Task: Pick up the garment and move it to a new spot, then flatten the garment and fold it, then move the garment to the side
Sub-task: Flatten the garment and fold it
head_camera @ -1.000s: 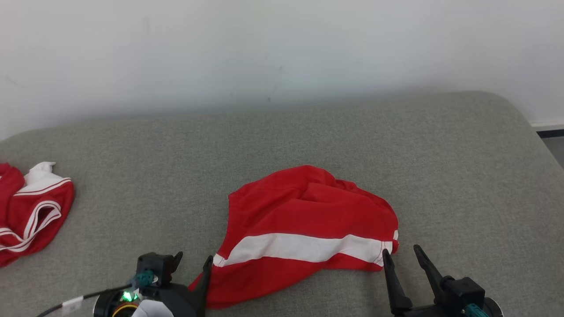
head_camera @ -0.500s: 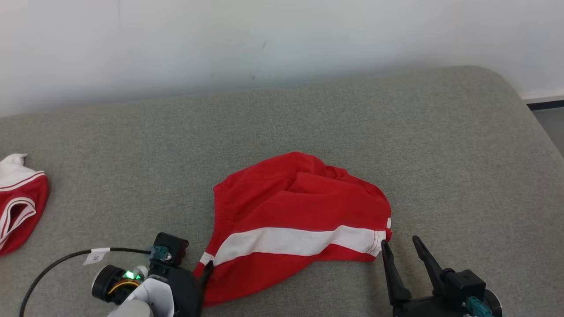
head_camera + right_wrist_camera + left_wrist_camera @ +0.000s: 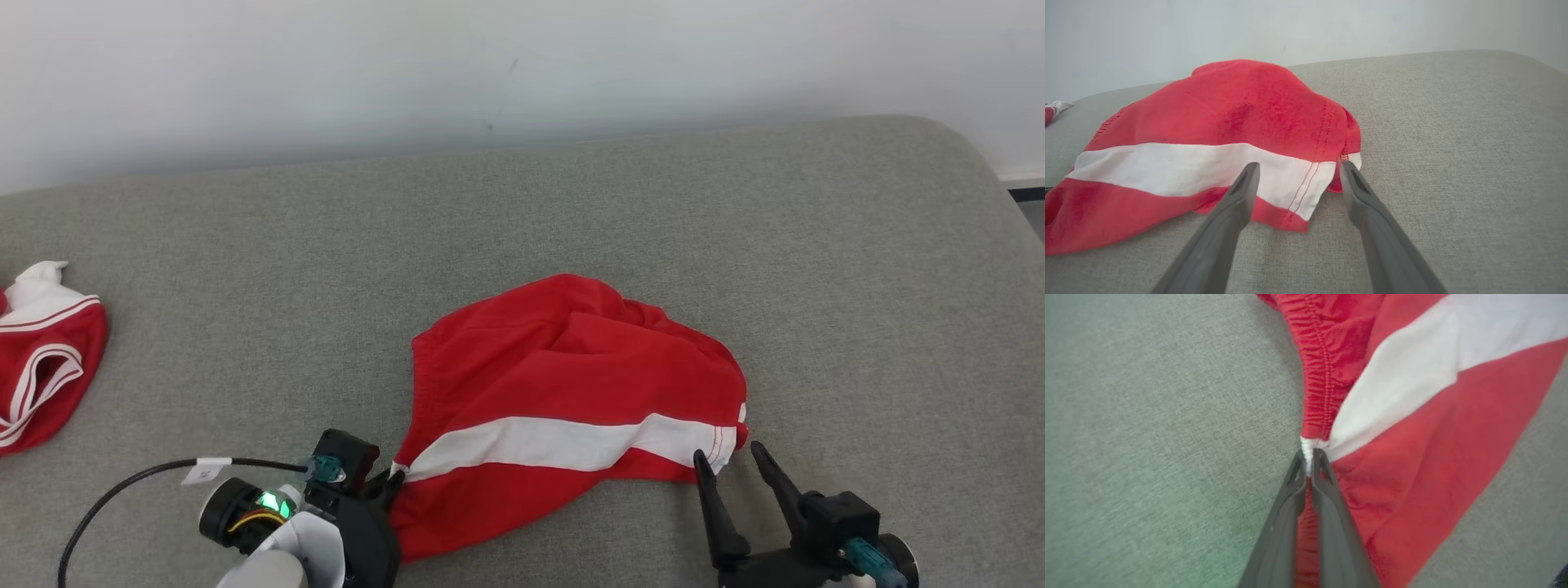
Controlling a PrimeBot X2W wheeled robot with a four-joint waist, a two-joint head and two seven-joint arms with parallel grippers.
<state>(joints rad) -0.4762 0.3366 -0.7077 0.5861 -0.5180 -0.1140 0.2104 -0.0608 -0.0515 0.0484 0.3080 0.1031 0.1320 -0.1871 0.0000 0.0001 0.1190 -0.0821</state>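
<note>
The garment [image 3: 563, 392] is a pair of red shorts with a white side stripe, lying rumpled on the grey cushioned surface [image 3: 571, 204]. My left gripper [image 3: 390, 482] is shut on the garment's waistband corner, where the white stripe ends; the left wrist view shows the garment [image 3: 1412, 416] pinched between the fingertips of that gripper [image 3: 1309, 457]. My right gripper [image 3: 727, 461] stands open at the garment's right hem. In the right wrist view, that gripper [image 3: 1298, 171] straddles the hem corner of the garment [image 3: 1208, 134] without clamping it.
A second red and white garment [image 3: 41, 359] lies at the far left of the surface. A black cable [image 3: 122, 490] trails from my left wrist. The surface's right edge [image 3: 1012, 212] curves down toward the floor. A pale wall [image 3: 490, 65] stands behind.
My left gripper has shut on the garment's waistband corner; it was open before. The camera view has shifted slightly. The right gripper stays open at the hem.
</note>
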